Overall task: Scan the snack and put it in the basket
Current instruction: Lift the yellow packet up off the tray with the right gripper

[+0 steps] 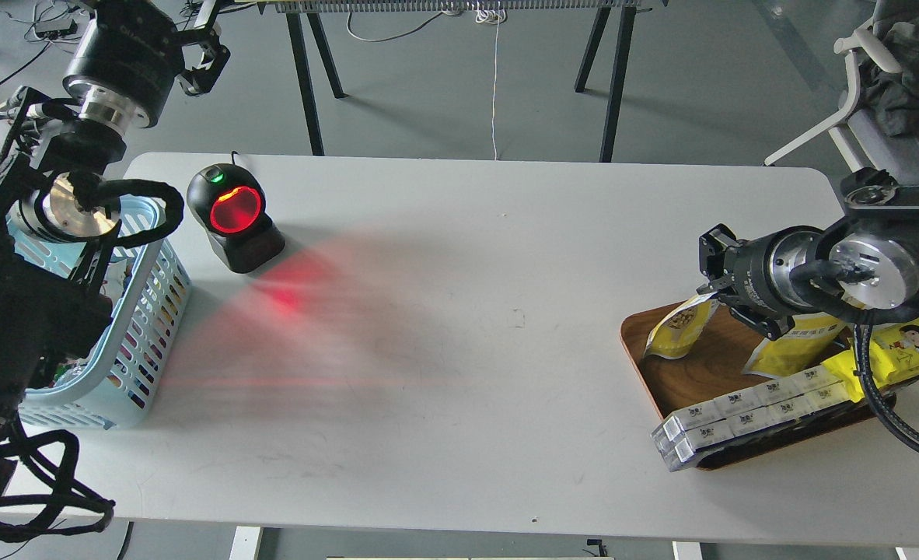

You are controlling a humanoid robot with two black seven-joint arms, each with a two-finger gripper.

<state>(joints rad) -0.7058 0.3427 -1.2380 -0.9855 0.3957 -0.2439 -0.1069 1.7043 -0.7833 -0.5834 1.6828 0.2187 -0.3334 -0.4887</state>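
Observation:
The snack [679,330], a flat yellow pouch with a round picture of beige beans, is tilted at the left end of the brown wooden tray [689,381] at the table's right. Its upper corner is between the fingers of my right gripper [714,294], which is shut on it. The light blue slotted basket [165,233] stands at the table's left edge, partly hidden by my left arm. My left gripper [201,58] is raised beyond the table's far left corner, behind the basket; its fingers can't be told apart.
A black barcode scanner [234,211] with a glowing red window stands right of the basket and throws red light on the table. The tray also holds another yellow pouch [790,350], a cartoon-face wrapper [906,342] and white boxes [739,416].

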